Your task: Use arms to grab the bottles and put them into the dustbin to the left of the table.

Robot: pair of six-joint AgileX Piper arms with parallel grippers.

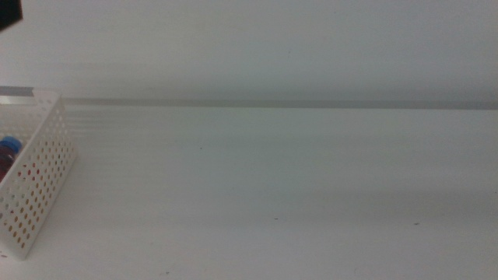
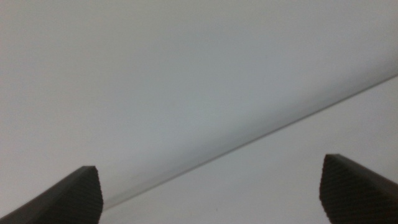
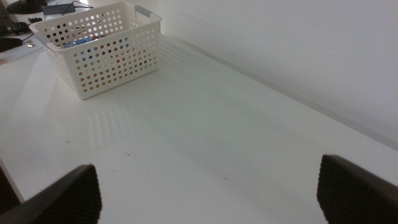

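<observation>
The white perforated dustbin (image 1: 39, 179) stands at the table's left edge. Inside it I see a blue cap (image 1: 10, 145) of a bottle above something dark red (image 1: 6, 162). In the right wrist view the dustbin (image 3: 106, 59) is far from my right gripper (image 3: 208, 163), and blue and red colours show through its holes. That gripper is open over bare table with nothing between its jaws. My left gripper (image 2: 210, 163) is open too and holds nothing; it faces the wall and the table's far edge. No bottle lies on the table (image 1: 272, 179).
A pale wall rises behind the table's far edge. A dark shape (image 1: 9, 12) sits in the top left corner of the middle view. Dark items (image 3: 15, 12) lie beyond the dustbin in the right wrist view.
</observation>
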